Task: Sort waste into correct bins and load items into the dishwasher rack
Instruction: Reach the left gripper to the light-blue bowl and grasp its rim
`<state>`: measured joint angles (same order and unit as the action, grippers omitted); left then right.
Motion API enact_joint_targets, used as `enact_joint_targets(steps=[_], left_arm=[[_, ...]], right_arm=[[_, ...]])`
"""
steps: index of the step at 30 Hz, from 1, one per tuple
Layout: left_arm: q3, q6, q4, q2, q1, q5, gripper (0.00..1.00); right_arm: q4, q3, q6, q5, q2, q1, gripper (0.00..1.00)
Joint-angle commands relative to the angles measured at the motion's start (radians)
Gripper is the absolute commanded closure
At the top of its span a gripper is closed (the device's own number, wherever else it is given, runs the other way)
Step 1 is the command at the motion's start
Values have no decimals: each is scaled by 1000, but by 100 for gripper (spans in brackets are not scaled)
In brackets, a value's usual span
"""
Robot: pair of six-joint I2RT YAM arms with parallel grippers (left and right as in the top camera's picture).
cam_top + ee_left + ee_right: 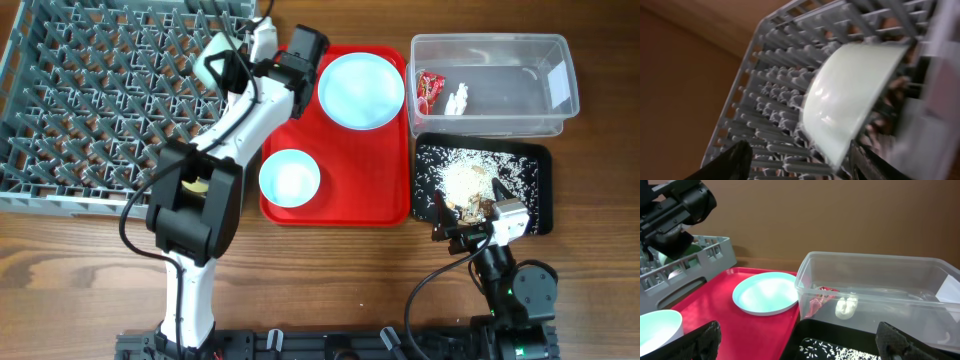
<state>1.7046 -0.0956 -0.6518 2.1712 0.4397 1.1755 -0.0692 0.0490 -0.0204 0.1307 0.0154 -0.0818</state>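
Note:
My left gripper [258, 42] is open over the grey dishwasher rack [90, 100] at its far right edge. In the left wrist view its fingers [797, 167] straddle a pale blue bowl [850, 95] standing on edge among the pegs [770, 75], near the right finger. The second bowl [290, 178] and the plate [361, 88] sit on the red tray [370, 190]. The red wrapper [430, 88] and white bits [459, 98] lie in the clear tub [490, 40]. Rice crumbs [470, 180] lie in the black tray [535, 160]. My right gripper [470, 235] is open and empty at that tray's near edge.
The right wrist view shows the plate [767, 295], the tub [880, 270], the wrapper [815, 302] and the open fingers [800, 345]. A small yellow shape [195, 185] shows behind my left arm at the rack's near right corner. Bare wood lies along the front.

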Motion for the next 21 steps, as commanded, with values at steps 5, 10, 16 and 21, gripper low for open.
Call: enact_joint_targets(steps=[5, 10, 16, 21], left_arm=[[3, -96, -98, -150, 53, -270, 20], [3, -213, -250, -260, 63, -616, 25], [2, -293, -460, -298, 63, -1016, 44], [-42, -388, -570, -277, 65, -1146, 48]], right_arm=[[5, -10, 14, 8, -11, 5, 0], [5, -10, 14, 8, -11, 5, 0], [5, -10, 14, 8, -11, 5, 0], [5, -10, 14, 8, -11, 5, 0]])
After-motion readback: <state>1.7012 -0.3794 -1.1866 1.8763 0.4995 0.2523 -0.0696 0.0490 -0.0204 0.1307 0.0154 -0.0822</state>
